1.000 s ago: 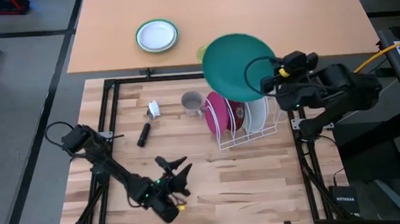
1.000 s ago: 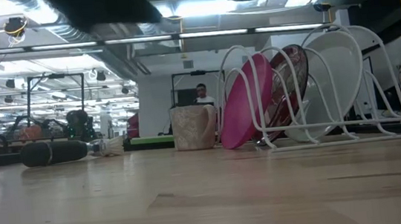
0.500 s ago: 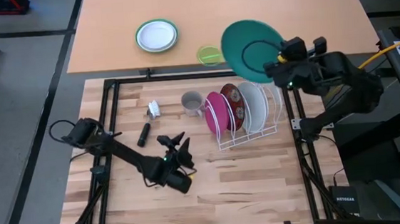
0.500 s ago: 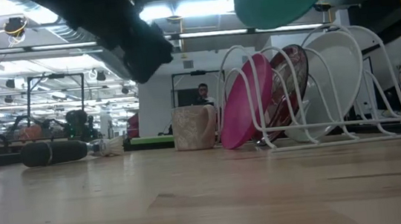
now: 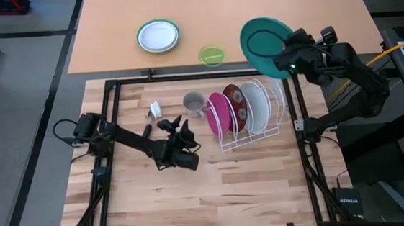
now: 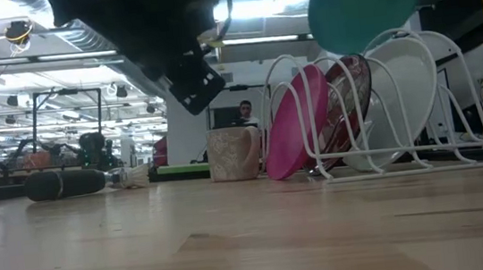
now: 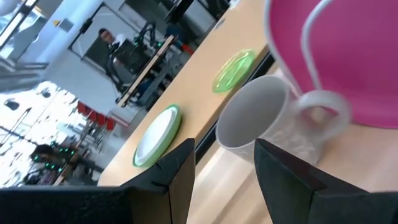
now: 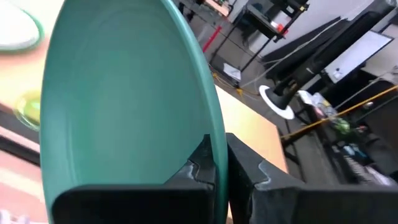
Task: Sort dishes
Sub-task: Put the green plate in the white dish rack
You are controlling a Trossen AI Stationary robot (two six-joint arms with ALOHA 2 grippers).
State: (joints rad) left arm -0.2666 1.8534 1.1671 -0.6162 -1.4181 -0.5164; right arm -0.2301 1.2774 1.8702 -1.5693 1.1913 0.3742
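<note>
- Right gripper (image 5: 282,55) clamped on rim of teal-green plate (image 5: 261,42), plate held tilted in the air above far end of white wire rack (image 5: 251,134).
- Pink plate (image 5: 220,114), dark red patterned plate (image 5: 236,109), white plate (image 5: 256,106) standing upright in rack slots.
- Left gripper (image 5: 176,127) fingers parted, empty, hovering just beside grey mug (image 5: 195,103).

A small white plate with a green rim (image 5: 158,36) is sitting at eleven o'clock. A lime-green bowl (image 5: 212,55) is lying toward twelve. A grey ceramic mug (image 5: 193,103) is standing centrally, a black-handled brush (image 5: 146,134) lying at its eight o'clock.
</note>
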